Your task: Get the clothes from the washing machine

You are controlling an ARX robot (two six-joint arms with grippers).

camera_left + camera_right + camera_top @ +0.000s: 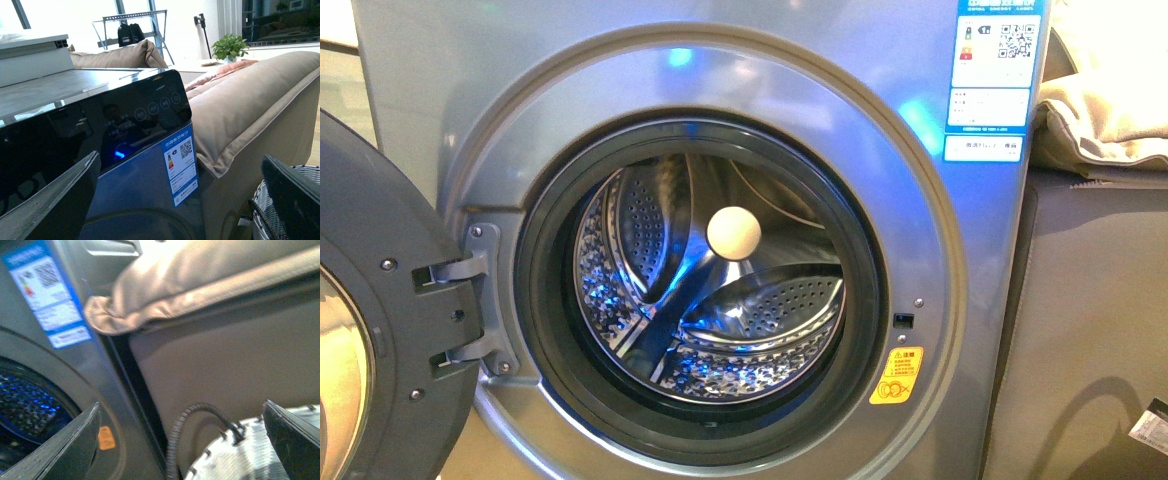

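Now | left end effector (180,200) spread, holding nothing | right end effector (180,440) spread, holding nothing | washing machine (960,330) drum bare

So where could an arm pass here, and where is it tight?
The drum mouth inside the dark door seal is open and bare of clothes. It is tight on the hinge side by the open door, and between washing machine and beige cushion.

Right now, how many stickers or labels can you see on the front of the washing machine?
2. A blue-white label sits at the upper right corner of the washing machine, and an orange sticker sits lower right of the drum opening. The open door may hide others.
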